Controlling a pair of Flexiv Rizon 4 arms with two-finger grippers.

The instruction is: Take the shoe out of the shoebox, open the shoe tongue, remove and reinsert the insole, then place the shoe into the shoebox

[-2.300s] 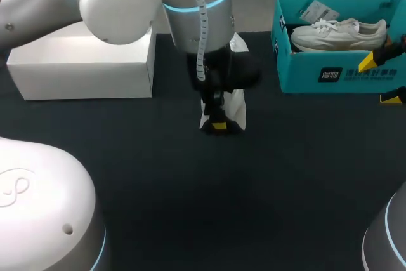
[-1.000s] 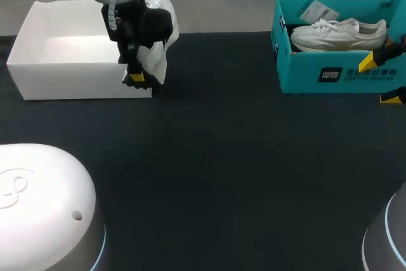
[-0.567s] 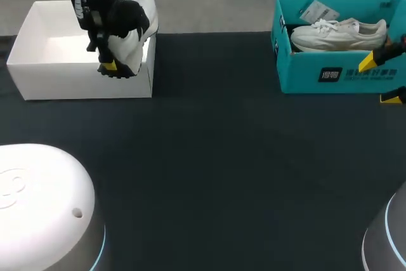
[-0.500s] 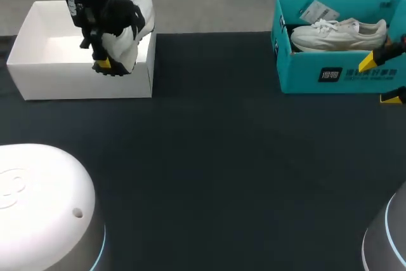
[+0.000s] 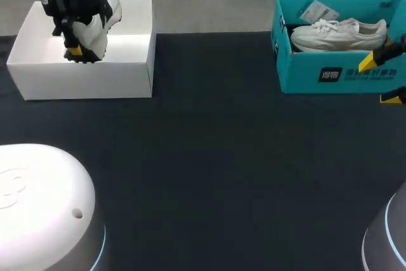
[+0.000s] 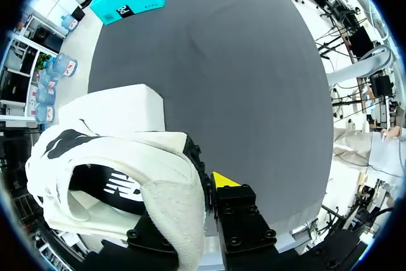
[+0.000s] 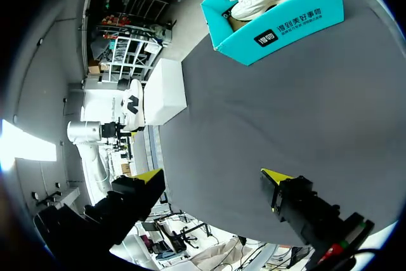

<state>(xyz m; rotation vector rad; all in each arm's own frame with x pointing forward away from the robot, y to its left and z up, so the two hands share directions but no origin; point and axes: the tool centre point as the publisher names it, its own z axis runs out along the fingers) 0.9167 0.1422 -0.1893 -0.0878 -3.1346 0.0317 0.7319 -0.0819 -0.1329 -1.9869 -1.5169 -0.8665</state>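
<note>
The shoe (image 5: 96,9), white with black markings, hangs in the left gripper (image 5: 76,52), which pinches it at the heel end. One yellow tip shows against the sole and the other finger is hidden by the shoe. The shoe is held above the open white shoebox (image 5: 82,82), which sits at the far left of the dark desk (image 5: 222,169). The right gripper (image 7: 212,174) is spread wide and holds nothing, just in front of a teal box (image 5: 336,75) at the far right. A second shoe (image 5: 337,33) lies inside that box.
</note>
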